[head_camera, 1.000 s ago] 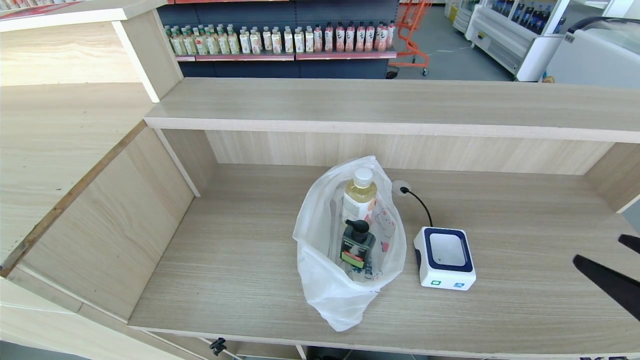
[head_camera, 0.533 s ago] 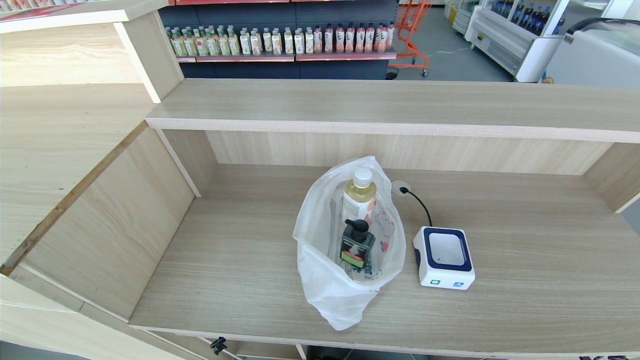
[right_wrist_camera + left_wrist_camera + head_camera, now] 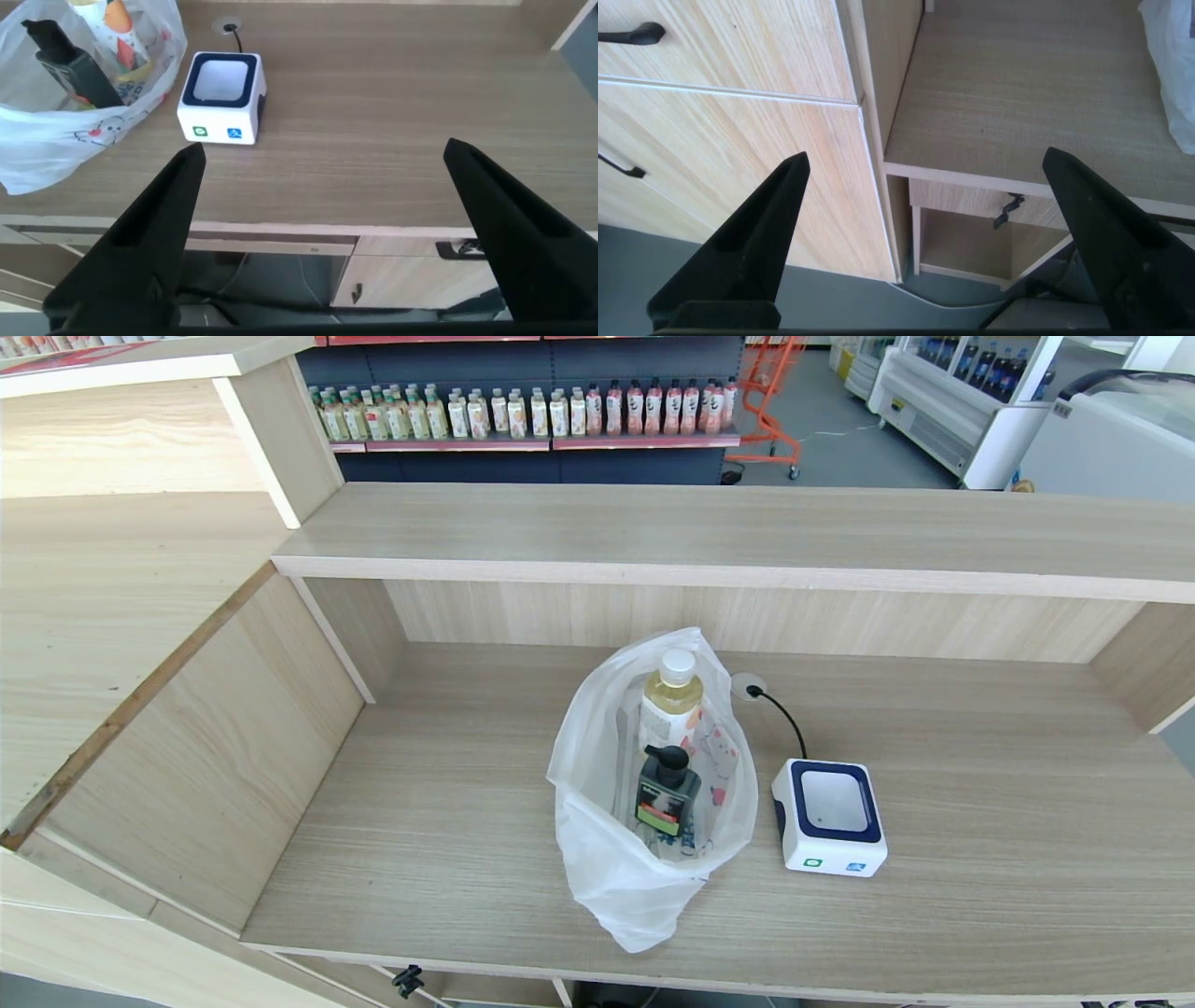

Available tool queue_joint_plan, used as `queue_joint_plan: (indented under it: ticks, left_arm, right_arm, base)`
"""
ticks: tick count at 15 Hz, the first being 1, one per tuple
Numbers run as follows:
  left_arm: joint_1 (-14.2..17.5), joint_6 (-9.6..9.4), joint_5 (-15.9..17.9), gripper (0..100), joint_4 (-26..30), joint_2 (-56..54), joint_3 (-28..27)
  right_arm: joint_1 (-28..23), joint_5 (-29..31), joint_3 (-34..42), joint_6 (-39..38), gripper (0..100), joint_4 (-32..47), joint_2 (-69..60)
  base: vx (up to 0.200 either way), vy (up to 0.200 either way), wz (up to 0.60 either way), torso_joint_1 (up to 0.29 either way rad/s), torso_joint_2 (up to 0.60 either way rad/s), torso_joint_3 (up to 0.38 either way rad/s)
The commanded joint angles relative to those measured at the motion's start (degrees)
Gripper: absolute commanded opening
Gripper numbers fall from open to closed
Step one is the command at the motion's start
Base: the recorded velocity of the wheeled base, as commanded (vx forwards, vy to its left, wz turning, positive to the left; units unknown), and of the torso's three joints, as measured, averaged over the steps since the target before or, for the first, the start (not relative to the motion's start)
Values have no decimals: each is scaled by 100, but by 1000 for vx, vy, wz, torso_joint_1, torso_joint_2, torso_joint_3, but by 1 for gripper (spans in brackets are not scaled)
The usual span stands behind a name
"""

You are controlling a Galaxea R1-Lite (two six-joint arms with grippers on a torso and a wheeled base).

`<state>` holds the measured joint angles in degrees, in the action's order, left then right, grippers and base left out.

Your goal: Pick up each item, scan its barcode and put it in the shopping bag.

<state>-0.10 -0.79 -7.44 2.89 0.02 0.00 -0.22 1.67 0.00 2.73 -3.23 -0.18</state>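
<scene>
From the head view, the white shopping bag stands open on the middle of the desk. A pale drink bottle and a dark pump bottle sit inside it. The scanner is just beside the bag, on its right.

In the left wrist view, the left hand is spread wide and empty, off the desk's front edge near the drawers.

In the right wrist view, the right hand is also spread wide and empty, in front of the desk's edge, with the scanner and bag beyond it.
</scene>
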Motion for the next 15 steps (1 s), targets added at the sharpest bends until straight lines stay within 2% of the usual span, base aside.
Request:
queue_joint_plan:
  ticks: [1,3,4,10,15]
  left_arm:
    - [1,0,-3,100,1,6,0]
    - [1,0,-3,100,1,6,0]
    - [1,0,-3,100,1,6,0]
    - [1,0,-3,100,1,6,0]
    - [1,9,-3,100,1,6,0]
  right_arm:
    - [-4,-44,0,8,100,-2,18]
    - [-4,-26,0,-1,100,-29,18]
    - [-4,-26,0,-1,0,-29,18]
    - [-4,18,0,-440,0,270,18]
    - [-4,26,0,-440,0,279,18]
  base:
    - [0,0,0,0,0,0]
    - [0,0,0,0,0,0]
    - [0,0,0,0,0,0]
    - [0,0,0,0,0,0]
    - [0,0,0,0,0,0]
